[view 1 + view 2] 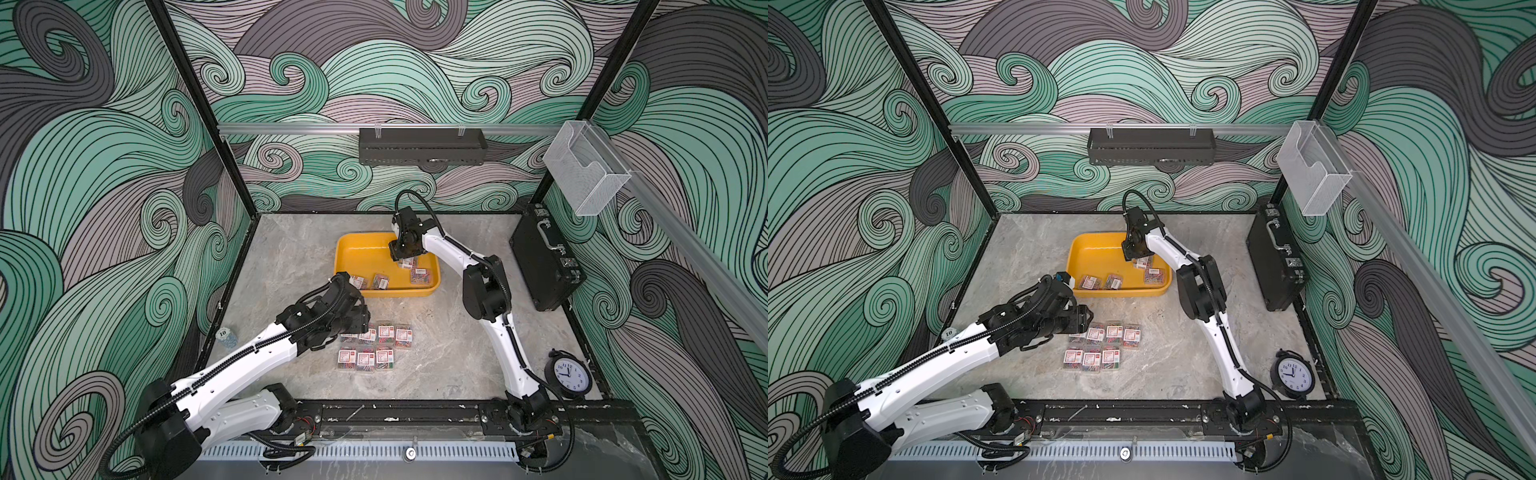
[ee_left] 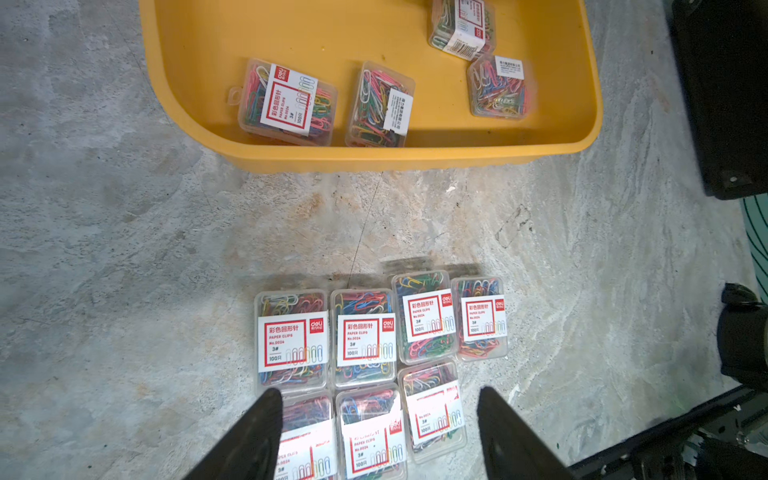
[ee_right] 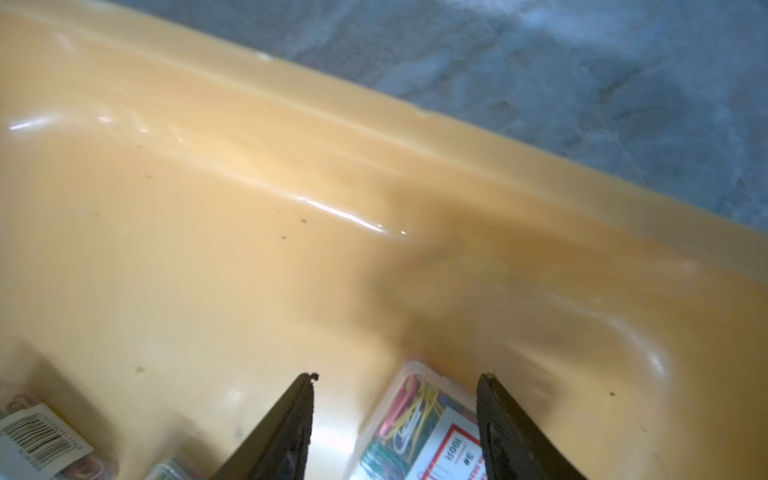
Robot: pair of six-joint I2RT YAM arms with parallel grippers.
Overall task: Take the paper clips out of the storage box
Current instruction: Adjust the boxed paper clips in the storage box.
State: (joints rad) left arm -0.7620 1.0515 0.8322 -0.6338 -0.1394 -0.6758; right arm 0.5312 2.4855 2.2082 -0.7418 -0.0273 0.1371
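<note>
Your two arms, left arm and right arm: white shells, black joints. Black ribbed hose runs along each. Small dark screws dot white lower link on left. Left gripper, right gripper: plain black tapered fingers.

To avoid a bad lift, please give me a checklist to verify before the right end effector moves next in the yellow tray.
1. Paper clip box between right end effector fingers: ok.
2. Both fingers touching it: not ok, gap at one finger.
3. Neighbouring boxes clear of fingers: cannot tell.
4. Left end effector open, empty, outside storage box: ok.
5. Storage box emptied: not ok, four boxes remain.
</note>
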